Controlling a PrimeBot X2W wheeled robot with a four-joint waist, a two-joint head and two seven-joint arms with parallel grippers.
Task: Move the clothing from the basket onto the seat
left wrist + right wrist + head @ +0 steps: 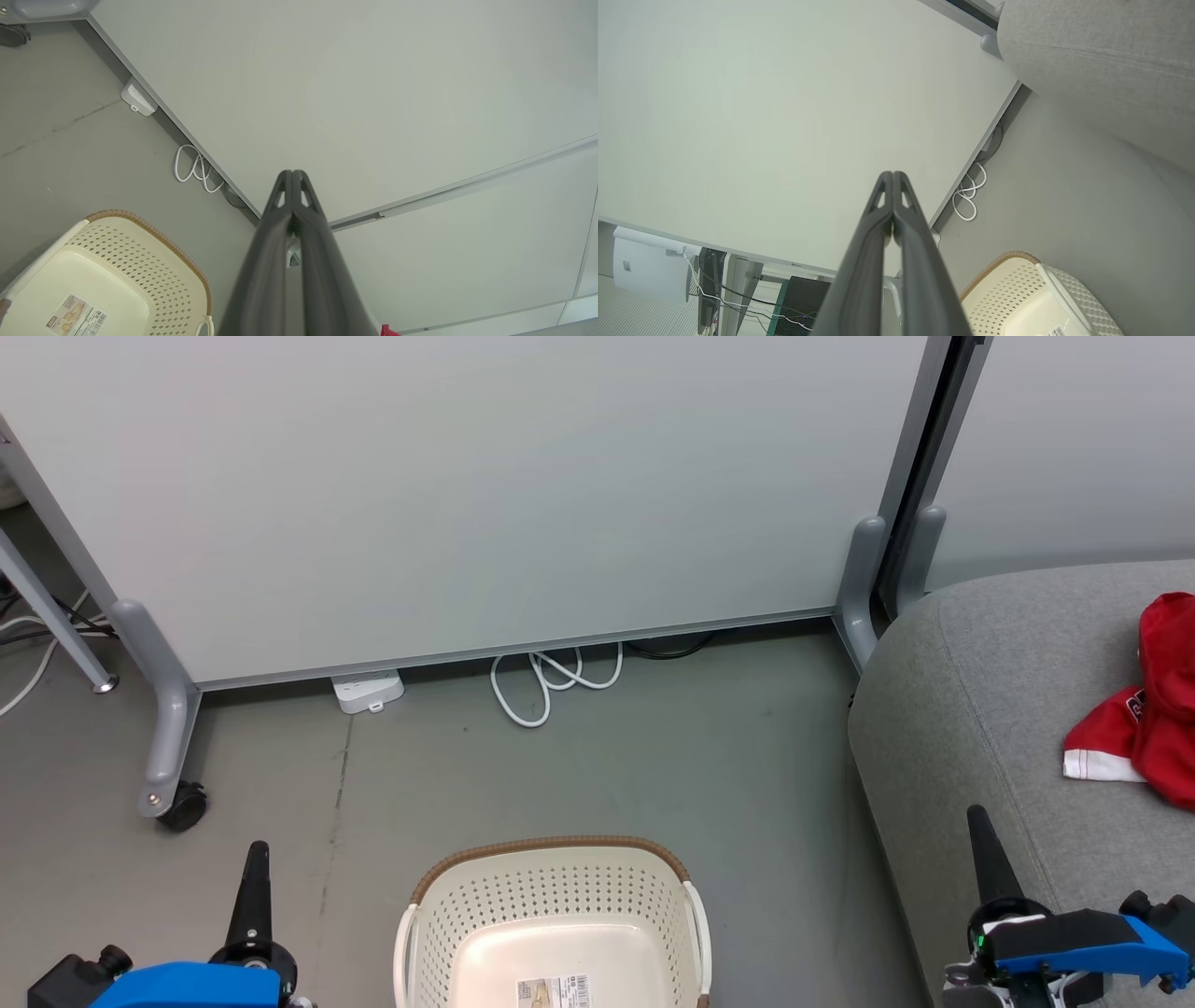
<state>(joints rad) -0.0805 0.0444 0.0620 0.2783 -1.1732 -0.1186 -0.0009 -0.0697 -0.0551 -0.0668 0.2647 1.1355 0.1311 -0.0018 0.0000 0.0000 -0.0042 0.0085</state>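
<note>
The grey seat point(971, 709) takes up the right side of the scene. The red clothing point(1153, 709) lies bunched on it, further in and to the right of the right claw point(976, 817) and well apart from it. That claw hangs over the seat's near edge, its two dark fingers clenched together on nothing. The basket point(551, 915) stands on the floor point(672, 756) between the two claws. The left claw point(256, 849) hovers over the floor off the basket's left side, also clenched and empty — its wrist view shows the fingers point(280, 205) pressed flat against each other.

The floor is dull grey with a thin crack running down it. Behind it stands a wide pale partition panel point(467, 495) on grey feet, one ending in a black caster point(184, 807). A coiled white cable point(551, 683) and a white power strip point(367, 692) lie along the panel's lower edge.

The basket is cream, perforated, with a brown woven-look rim and a barcode sticker point(555, 991) on its pale bottom. The clothing is a bright red, crumpled heap with a white striped band at one hem and a dark lettered patch.
</note>
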